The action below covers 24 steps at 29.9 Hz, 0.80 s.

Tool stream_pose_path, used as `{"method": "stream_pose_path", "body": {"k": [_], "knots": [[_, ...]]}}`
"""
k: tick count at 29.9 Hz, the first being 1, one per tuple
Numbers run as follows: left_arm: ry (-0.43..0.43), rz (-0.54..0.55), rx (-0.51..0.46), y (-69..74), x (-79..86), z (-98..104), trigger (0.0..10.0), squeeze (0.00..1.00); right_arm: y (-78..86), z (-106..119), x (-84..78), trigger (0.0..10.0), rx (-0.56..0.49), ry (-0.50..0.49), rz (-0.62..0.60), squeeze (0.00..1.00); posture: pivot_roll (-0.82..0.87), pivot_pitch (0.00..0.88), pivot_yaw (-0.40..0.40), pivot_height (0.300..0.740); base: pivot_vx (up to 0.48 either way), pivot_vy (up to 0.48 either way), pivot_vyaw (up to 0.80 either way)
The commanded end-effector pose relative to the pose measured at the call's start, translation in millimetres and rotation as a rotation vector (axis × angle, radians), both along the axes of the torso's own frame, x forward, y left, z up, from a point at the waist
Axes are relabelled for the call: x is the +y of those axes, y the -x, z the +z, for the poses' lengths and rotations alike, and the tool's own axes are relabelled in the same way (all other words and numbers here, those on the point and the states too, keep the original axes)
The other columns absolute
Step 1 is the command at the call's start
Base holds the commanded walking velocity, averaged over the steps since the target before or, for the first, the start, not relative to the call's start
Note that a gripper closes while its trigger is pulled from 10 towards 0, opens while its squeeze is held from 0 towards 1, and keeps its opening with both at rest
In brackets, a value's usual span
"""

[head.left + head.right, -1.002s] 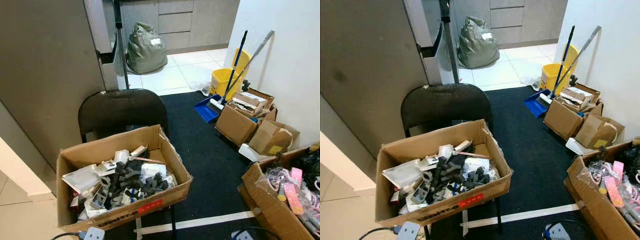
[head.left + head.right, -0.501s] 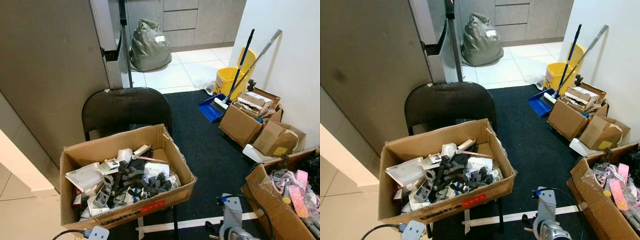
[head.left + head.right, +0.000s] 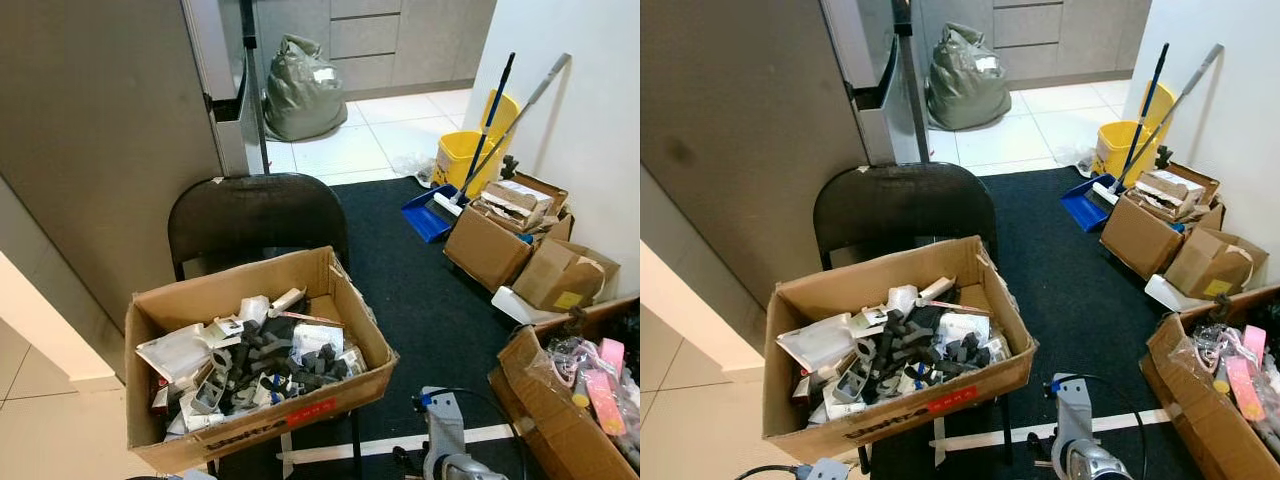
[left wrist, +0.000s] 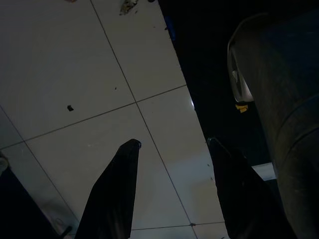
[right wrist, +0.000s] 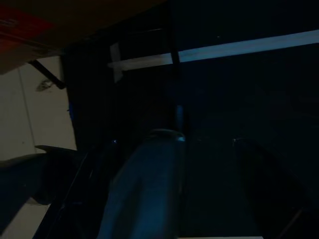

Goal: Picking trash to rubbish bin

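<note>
Looking forward and down, the head views show a large cardboard box [image 3: 255, 360] resting on the seat of a black chair [image 3: 255, 215], packed with trash [image 3: 255, 355] — grey foam pieces, white packets and scraps of plastic. Behind the chair stands a tall grey cabinet [image 3: 100, 140], and past it, on pale tiles, a stuffed grey-green rubbish bag [image 3: 300, 90] sits against the far cupboards. A dark carpet [image 3: 420, 280] runs down the right side, crossed near the bottom by a white tape line [image 3: 1120, 425]. Along the right wall stand a yellow mop bucket [image 3: 468, 160], a blue dustpan [image 3: 425, 212] and several open cardboard boxes [image 3: 505, 240], the nearest one [image 3: 560, 420] holding pink and clear packaging. The right arm [image 3: 1075, 440] rises at the lower edge, just right of the big box and over the tape line.

In the left wrist view, the left gripper [image 4: 172, 194] hangs over pale floor tiles [image 4: 75, 89] with its two black fingers [image 4: 117, 199] parted wide and nothing between them; a dark edge of carpet and a grey rounded part of the robot lie alongside.

The right wrist view is very dark — the tape line, a chair leg and the underside of the big box can be made out, but I cannot tell how the right gripper's jaws stand.
</note>
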State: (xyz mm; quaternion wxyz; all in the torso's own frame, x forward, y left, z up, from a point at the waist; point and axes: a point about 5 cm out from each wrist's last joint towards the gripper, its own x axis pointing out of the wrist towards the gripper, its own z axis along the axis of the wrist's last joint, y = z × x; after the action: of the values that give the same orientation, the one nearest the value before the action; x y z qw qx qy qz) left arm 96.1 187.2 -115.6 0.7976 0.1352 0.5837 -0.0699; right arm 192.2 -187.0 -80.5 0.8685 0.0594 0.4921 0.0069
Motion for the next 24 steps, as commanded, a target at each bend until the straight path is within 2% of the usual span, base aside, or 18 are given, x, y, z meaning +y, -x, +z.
{"method": "stream_pose_path", "body": {"k": [1, 5, 9, 14, 16, 17, 19, 20, 24], "knots": [[-0.002, -0.005, 0.009, 0.5, 2.1, 0, 10.0, 0.0, 2.7, -2, 2.1, 10.0, 0.013, -0.014, -0.008, 0.0, -0.05, 0.0, 0.056, 0.74, -0.27, 0.0, 0.0], [0.0, -0.006, 0.003, -2.8, 2.8, 1, 10.0, 0.0, 4.2, -2, 0.8, 10.0, 0.015, -0.01, -0.003, 0.0, -0.06, 0.0, 0.063, 0.74, -0.307, 0.0, 0.0], [-0.013, -0.034, 0.012, -3.5, 7.0, 2, 10.0, 0.0, 5.2, -2, -6.0, 10.0, -0.002, -0.041, -0.138, 0.0, -0.09, 0.01, 0.09, 0.74, -0.326, 0.0, 0.0], [-0.021, -0.021, 0.019, 0.1, 11.2, 1, 10.0, 0.0, 12.2, -5, -5.4, 10.0, 0.015, -0.044, -0.136, 0.0, -0.08, 0.009, 0.088, 0.74, -0.329, 0.0, 0.0], [-0.026, 0.036, 0.016, 3.6, 17.0, 1, 10.0, 0.0, 28.2, -12, -6.3, 10.0, 0.072, -0.015, -0.109, 0.0, -0.05, 0.003, 0.067, 0.74, -0.332, 0.0, 0.0], [-0.026, 0.045, 0.016, 4.1, 17.9, 1, 10.0, 0.0, 30.2, -13, -6.1, 10.0, 0.079, -0.011, -0.104, 0.0, -0.05, 0.003, 0.067, 0.74, -0.337, 0.0, 0.0], [-0.021, 0.133, -0.001, 3.3, 23.0, 2, 10.0, 0.0, 32.0, -14, -4.8, 10.0, 0.09, -0.001, -0.063, 0.0, -0.04, 0.013, 0.06, 0.74, -0.352, 0.0, 0.0], [-0.021, 0.133, -0.001, 3.3, 23.0, 2, 10.0, 0.0, 32.0, -14, -4.8, 10.0, 0.09, -0.001, -0.063, 0.0, -0.04, 0.013, 0.06, 0.74, -0.352, 0.0, 0.0], [-0.044, 0.228, -0.015, 7.6, 39.6, 5, 10.0, 0.0, 18.7, -9, 3.2, 10.0, 0.053, -0.01, -0.011, 0.0, -0.01, 0.034, 0.038, 0.74, -0.352, 0.0, 0.0]]}}
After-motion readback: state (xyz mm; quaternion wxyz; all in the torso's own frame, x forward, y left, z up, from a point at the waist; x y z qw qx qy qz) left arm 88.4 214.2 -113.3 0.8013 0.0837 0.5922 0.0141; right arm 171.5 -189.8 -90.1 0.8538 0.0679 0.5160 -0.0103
